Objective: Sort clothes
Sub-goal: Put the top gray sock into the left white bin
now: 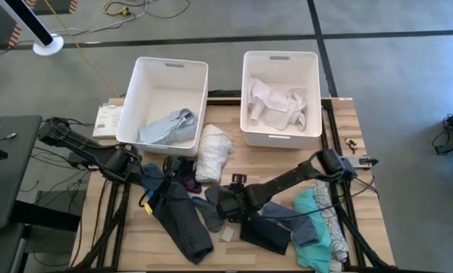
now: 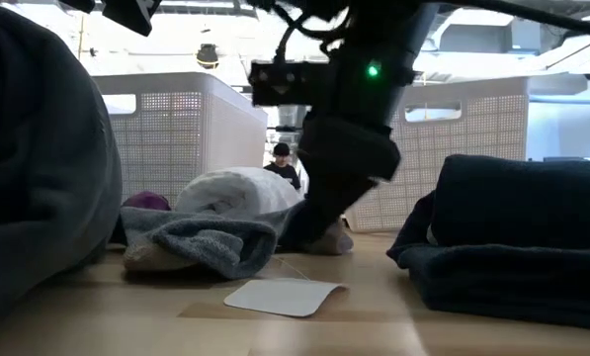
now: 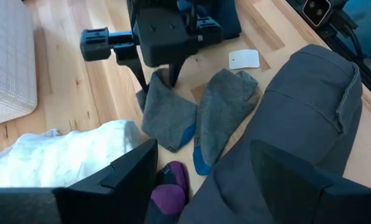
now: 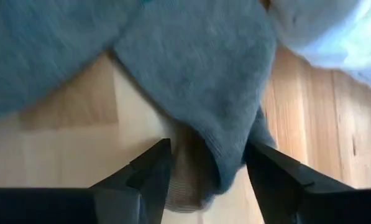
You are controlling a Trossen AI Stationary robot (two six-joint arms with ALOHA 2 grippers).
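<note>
My right gripper [image 1: 215, 206] is down at the counter [image 1: 287, 163] in the lower centre of the high view, its fingers [image 4: 151, 171] apart and straddling the toe of a grey sock [image 3: 166, 112]; no clamp visible. A second grey sock [image 3: 222, 102] with a blue toe lies just beside the first. My left gripper [image 1: 156, 199] hovers left of centre, fingers apart, nothing between them, above a dark grey garment [image 1: 182, 224] and a purple piece [image 3: 169, 190]. A white rolled cloth [image 1: 212, 152] sits at centre. Navy [image 1: 268, 231] and teal [image 1: 317, 227] clothes lie at lower right. Left bin [image 1: 146, 76] holds a light blue garment [image 1: 169, 127]; right bin [image 1: 311, 64] holds white ones [image 1: 275, 102]. A small white card [image 2: 283, 296] lies on the counter.
</note>
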